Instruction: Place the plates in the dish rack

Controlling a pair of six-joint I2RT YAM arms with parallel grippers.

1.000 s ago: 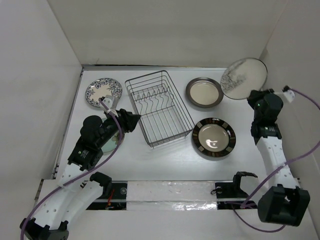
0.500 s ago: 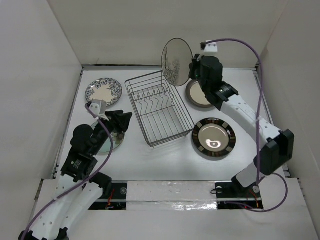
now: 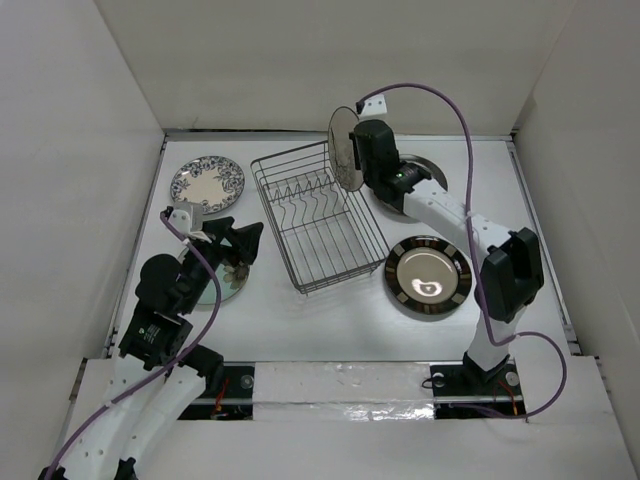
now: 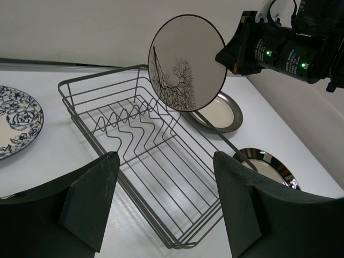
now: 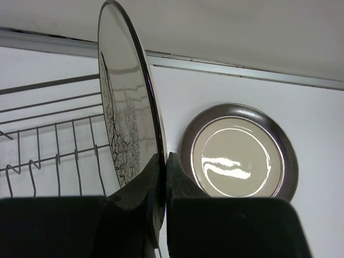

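Blue-floral plate flat on desk, far L. L gripper wide open, holding nothing, above pale green plate. Dish rack mid-desk. R gripper pinching rim of branch-pattern plate, upright above rack's far R corner. Dark-rimmed cream plate & black gold-marked plate flat, R of rack.
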